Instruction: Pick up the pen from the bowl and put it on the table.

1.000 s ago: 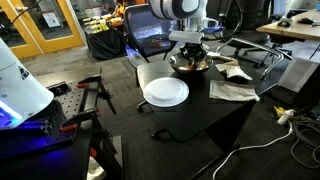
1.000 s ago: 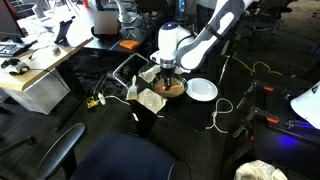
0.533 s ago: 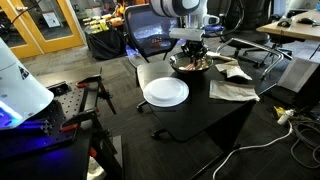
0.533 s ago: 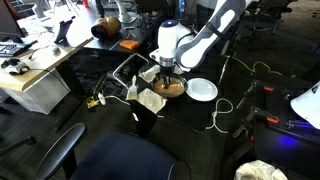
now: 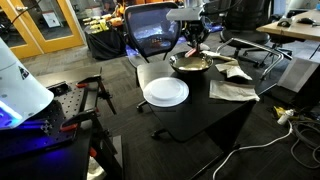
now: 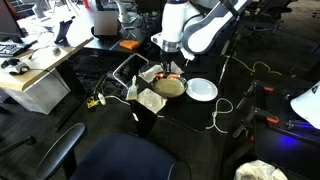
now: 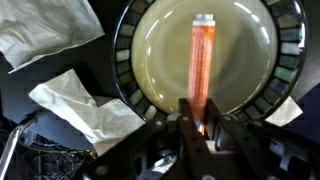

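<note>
The pick-up half of the task looks done: in the wrist view the gripper [image 7: 203, 128] is clamped on the lower end of the orange pen [image 7: 203, 70], whose length runs out over the middle of the bowl [image 7: 125, 60]. In both exterior views the gripper [image 5: 195, 45] [image 6: 170, 68] hangs clear above the bowl [image 5: 190, 65] [image 6: 168, 88], so the pen appears to be in the air rather than resting inside. What is left is carrying it sideways and setting it on the black table [image 5: 215, 115].

The bowl's pale inside shows nothing else in it. Beside it the white plate [image 5: 165, 92] is bare, and crumpled paper napkins [image 7: 85, 110] lie just next to the bowl's rim
</note>
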Controlling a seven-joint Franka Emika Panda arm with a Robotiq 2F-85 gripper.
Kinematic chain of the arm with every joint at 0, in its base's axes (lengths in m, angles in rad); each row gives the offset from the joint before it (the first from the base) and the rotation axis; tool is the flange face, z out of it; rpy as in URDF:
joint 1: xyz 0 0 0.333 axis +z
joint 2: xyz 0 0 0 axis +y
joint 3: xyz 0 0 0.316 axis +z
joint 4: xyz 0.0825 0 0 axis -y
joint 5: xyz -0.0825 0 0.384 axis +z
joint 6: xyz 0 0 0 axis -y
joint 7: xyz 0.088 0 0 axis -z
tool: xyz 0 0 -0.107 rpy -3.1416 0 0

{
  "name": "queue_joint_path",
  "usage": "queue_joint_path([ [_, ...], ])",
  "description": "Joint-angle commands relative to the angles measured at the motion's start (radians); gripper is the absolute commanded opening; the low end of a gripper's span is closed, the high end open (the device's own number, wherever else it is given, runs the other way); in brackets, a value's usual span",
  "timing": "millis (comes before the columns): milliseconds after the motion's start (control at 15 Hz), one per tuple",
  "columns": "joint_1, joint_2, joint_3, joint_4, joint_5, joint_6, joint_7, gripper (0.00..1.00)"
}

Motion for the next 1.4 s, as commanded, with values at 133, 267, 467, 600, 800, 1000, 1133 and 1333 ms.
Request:
queue_joint_path([
  [133,0.035,-0.204,-0.007,-0.223,0.003,0.045,0.066,0.05],
  [267,0.048,-0.252,-0.001,-0.285,0.003,0.055,0.079,0.05],
  [467,0.075,-0.310,0.005,-0.374,0.002,0.080,0.109,0.05],
  [600,0.090,-0.342,0.013,-0.431,0.007,0.102,0.123,0.05],
  [800,0.123,-0.381,0.018,-0.509,-0.004,0.134,0.170,0.05],
  [1000,0.152,-0.397,0.025,-0.566,-0.013,0.181,0.217,0.05],
  [1133,0.173,-0.391,0.023,-0.596,-0.033,0.249,0.235,0.05],
  [1333,0.206,-0.361,-0.006,-0.615,-0.093,0.348,0.274,0.05],
])
